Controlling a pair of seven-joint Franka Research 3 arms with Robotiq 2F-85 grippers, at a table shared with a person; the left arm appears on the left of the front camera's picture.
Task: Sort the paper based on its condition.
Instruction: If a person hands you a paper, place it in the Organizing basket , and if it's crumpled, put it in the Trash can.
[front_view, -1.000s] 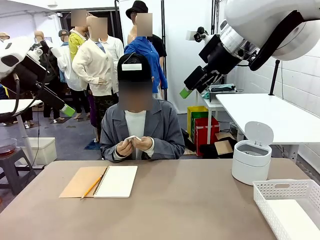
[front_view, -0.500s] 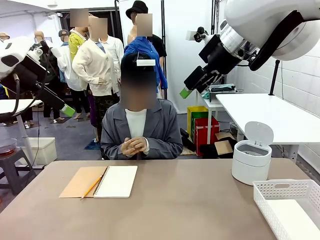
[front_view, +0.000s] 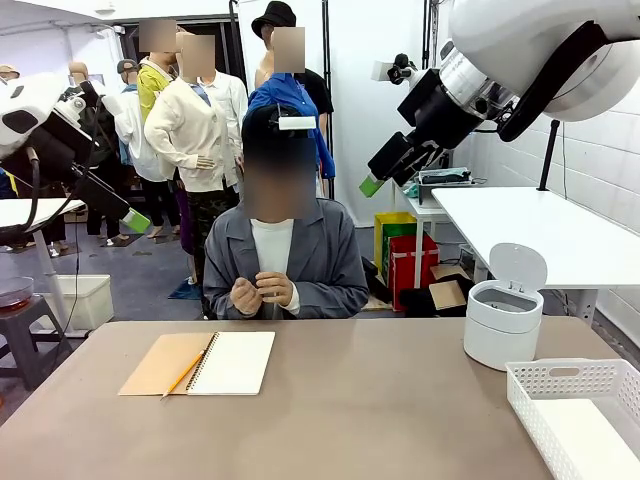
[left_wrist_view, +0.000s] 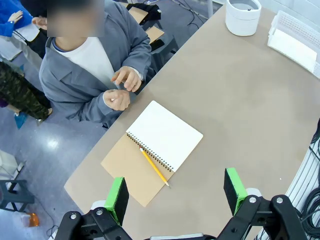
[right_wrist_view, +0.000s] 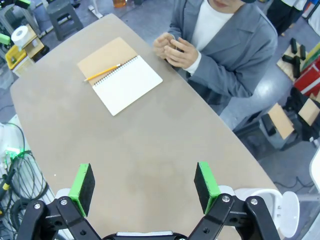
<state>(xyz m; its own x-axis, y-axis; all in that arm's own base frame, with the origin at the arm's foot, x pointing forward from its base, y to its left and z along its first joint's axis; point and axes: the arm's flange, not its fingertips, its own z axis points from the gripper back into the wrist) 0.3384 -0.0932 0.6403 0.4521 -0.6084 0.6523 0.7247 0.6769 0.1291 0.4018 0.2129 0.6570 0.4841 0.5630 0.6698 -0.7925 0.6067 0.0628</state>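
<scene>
Left wrist view: left tool (left_wrist_view: 176, 192), released, hangs well apart from paper (left_wrist_view: 295, 47) in basket (left_wrist_view: 282, 20).

You have bright, even light, probably from overhead; shadows on the flat brown bench (front_view: 380, 410) are faint. Your wrist views bow at the edges.

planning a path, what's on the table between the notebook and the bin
Nothing; the table between notebook and bin is bare, as the front view shows.
</scene>
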